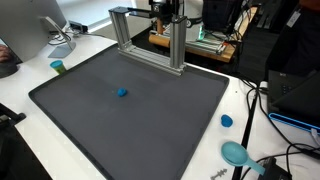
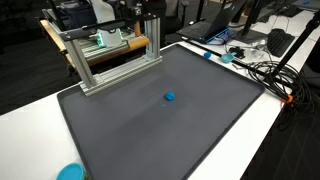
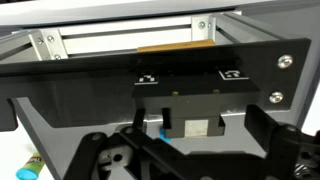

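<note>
Fingers (image 3: 268,135) first: spread wide, a black block w/ a pale square btw them, pads bare. The gripper (image 3: 185,150) hangs empty, jaws as far apart as they go, w/ the wrist cam staring straight into a black plate (image 3: 100,60) that carries two small square markers (image 3: 148,76). The plate sits across the aluminium frame (image 3: 45,45), and it's close, filling most of the wrist view. No contact that can be made out.

Pulling outward: in both exterior views the frame (image 1: 150,45) (image 2: 115,60) stands upright at the far edge of the dark grey mat (image 1: 150,130) (image 2: 200,135). The arm (image 1: 166,10) shows as a dark mass up by the frame's top bar, so detail there is hard to read. A small blue piece (image 1: 122,93) (image 2: 170,97) lies alone out on the mat, well apart from the frame and gripper. Off the mat, on the white table (image 1: 25,90): a green cup (image 1: 57,67) near one corner, a blue lump (image 1: 227,121) and a teal scoop-like thing (image 1: 237,152) at the opposite side, w/ cables beyond.

Judgement: this reads as a pre-contact step, the gripper hovering at the frame w/ nothing gripped or touched. Any next move prob. calls for minding the frame's bars and the plate right in front. Clearance looks tight there, so a slow, straight path matters. The fingers are already wide enough, so no opening is needed.
</note>
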Controlling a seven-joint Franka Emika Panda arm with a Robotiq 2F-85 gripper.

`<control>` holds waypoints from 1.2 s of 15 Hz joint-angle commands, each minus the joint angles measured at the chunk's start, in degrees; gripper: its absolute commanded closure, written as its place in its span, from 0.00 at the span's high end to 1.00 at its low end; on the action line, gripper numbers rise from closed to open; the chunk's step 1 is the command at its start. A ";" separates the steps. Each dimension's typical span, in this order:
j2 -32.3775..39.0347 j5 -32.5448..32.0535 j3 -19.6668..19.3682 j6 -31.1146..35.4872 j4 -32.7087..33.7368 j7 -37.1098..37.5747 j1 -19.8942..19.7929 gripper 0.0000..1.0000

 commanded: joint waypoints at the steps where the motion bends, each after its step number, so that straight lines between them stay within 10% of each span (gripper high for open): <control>1: 0.12 1.68 -0.55 -1.58 0.11 -1.04 0.69 0.98; 13: 0.77 0.53 1.11 0.47 0.13 1.48 -0.56 1.00; 18: 1.73 -0.55 2.86 1.88 0.13 4.13 -1.53 0.80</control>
